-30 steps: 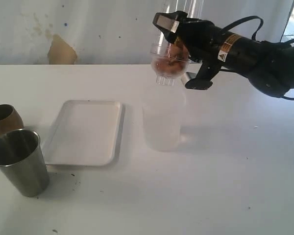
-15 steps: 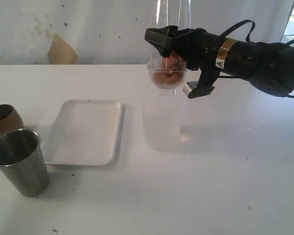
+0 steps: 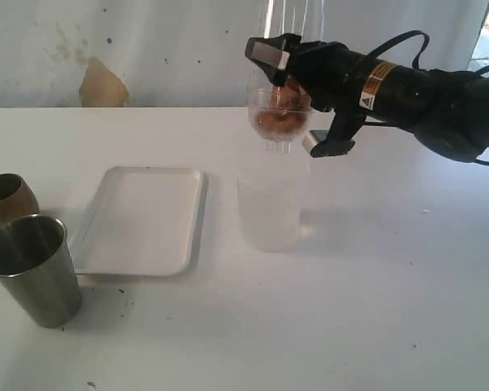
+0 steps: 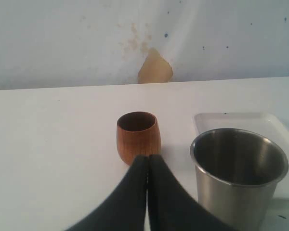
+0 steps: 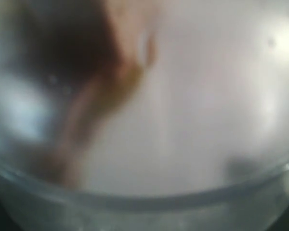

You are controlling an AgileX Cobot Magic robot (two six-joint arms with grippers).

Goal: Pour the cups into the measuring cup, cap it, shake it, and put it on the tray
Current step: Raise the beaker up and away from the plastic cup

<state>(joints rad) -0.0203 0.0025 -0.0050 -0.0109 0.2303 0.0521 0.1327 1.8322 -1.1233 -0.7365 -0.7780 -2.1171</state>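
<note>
My right gripper [image 3: 296, 96] is shut on the clear measuring cup [image 3: 279, 114] and holds it in the air, straight above a frosted beaker [image 3: 269, 213]. Brown contents show inside the cup near the fingers. In the right wrist view its blurred clear wall [image 5: 183, 96] fills the picture and hides the fingers. The steel tumbler [image 3: 33, 269] and the brown cup [image 3: 6, 199] stand at the left edge, beside the white tray [image 3: 143, 216]. My left gripper [image 4: 147, 159] is shut and empty, its tips well away from the brown cup [image 4: 138, 137], with the steel tumbler [image 4: 238, 173] next to it.
The frosted beaker stands upright right of the tray, whose corner [image 4: 231, 120] shows behind the steel tumbler. A white wall with a tan patch [image 3: 102, 85] backs the table. The left arm is out of the exterior view.
The right gripper with the measuring cup swung a little left and down, then back up and right; the brown contents shifted inside. The cups, tray and beaker have not moved.
</note>
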